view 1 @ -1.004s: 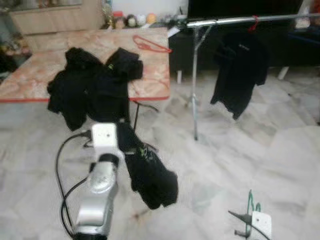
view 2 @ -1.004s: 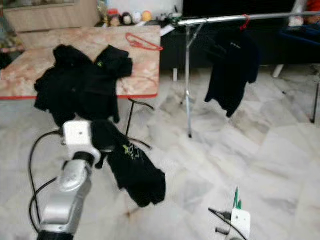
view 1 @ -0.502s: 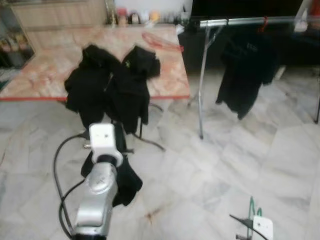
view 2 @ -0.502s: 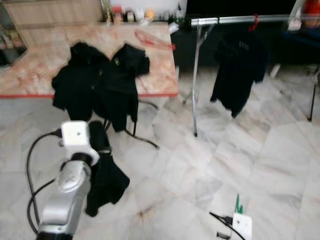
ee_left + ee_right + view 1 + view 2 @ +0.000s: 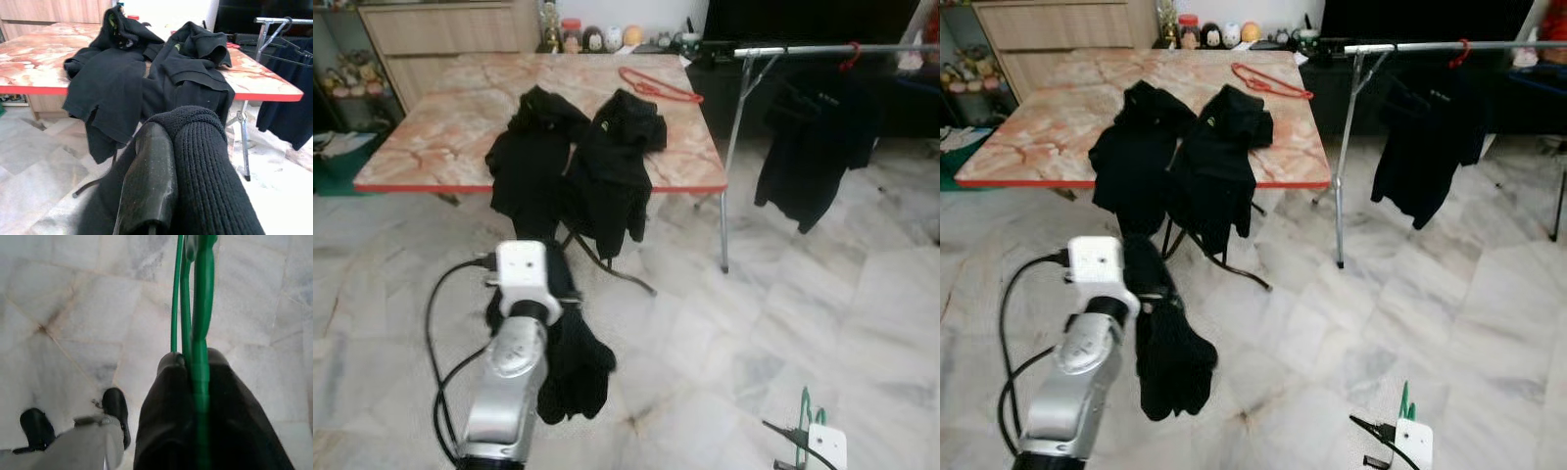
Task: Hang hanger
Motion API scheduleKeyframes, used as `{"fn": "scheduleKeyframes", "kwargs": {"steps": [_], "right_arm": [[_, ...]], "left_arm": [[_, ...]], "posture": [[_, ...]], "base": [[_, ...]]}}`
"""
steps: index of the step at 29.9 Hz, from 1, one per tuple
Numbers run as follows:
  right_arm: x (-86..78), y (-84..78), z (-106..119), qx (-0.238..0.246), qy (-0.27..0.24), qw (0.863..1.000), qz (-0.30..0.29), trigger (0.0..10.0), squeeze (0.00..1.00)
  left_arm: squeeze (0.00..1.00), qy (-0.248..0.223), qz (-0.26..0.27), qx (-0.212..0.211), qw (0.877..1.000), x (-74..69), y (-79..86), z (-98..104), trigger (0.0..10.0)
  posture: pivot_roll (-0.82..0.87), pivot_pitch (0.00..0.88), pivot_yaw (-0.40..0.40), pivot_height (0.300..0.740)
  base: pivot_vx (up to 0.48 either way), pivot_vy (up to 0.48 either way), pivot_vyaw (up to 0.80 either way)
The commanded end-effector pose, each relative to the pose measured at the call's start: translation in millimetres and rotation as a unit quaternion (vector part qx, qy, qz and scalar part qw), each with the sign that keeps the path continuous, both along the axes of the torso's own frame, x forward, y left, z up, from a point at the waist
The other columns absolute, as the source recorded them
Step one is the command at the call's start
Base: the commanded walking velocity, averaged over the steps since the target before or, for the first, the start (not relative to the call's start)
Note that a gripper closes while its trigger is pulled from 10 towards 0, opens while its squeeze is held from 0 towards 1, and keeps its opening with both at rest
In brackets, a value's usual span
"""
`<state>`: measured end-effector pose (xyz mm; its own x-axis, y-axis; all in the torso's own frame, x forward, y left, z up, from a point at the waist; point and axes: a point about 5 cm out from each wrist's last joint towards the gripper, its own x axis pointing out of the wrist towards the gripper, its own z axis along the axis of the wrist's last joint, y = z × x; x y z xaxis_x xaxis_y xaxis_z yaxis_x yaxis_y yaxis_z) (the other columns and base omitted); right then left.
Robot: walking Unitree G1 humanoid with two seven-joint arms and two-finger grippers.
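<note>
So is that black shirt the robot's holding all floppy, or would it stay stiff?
Probably floppy: the black shirt droops in folds from the left gripper. It looks soft and knitted, so likely light. It may swing as the robot walks, since it hangs free above the floor.

Open marble floor (image 5: 842, 323) is lying ahead toward the clothes rail (image 5: 822, 47). The table (image 5: 440, 147), draped with black clothes (image 5: 578, 166), is blocking the left; a hanging shirt (image 5: 813, 147) is occupying the rail.

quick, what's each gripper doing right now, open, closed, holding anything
Left gripper: closed on a black knit garment, which hangs from it above the floor.
Right gripper: closed on a green hanger, low at the robot's right side.
</note>
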<state>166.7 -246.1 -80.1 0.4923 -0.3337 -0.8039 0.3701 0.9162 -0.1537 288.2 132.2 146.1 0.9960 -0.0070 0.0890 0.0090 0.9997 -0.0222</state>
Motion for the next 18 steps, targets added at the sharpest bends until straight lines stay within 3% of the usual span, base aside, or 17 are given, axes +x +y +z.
{"fn": "scheduleKeyframes", "kwargs": {"steps": [1, 5, 18], "right_arm": [[-1.8, -4.4, 0.5, -0.003, 0.001, 1.0, -0.005, 10.0, 0.0], [-1.6, -4.8, 0.7, -0.002, 0.001, 1.0, -0.003, 10.0, 0.0], [-1.0, -4.9, 0.9, -0.001, 0.001, 1.0, 0.002, 10.0, 0.0]], "left_arm": [[0.0, -0.04, -0.003, -0.009, 0.999, -1.8, -0.6, 15.1, 10.0], [0.0, -0.048, -0.01, -0.025, 0.999, -1.8, -1.7, 18.9, 10.0], [0.0, -0.056, -0.016, -0.018, 0.998, -2.7, -2.3, 22.8, 10.0]], "posture": [[0.03, 0.0, -0.033, 0.74], [0.03, 0.0, -0.035, 0.74], [0.03, 0.0, -0.039, 0.74]], "base": [[0.0, 0.0, 0.0], [0.0, 0.0, 0.0], [0.022, 0.0, 0.0]]}}
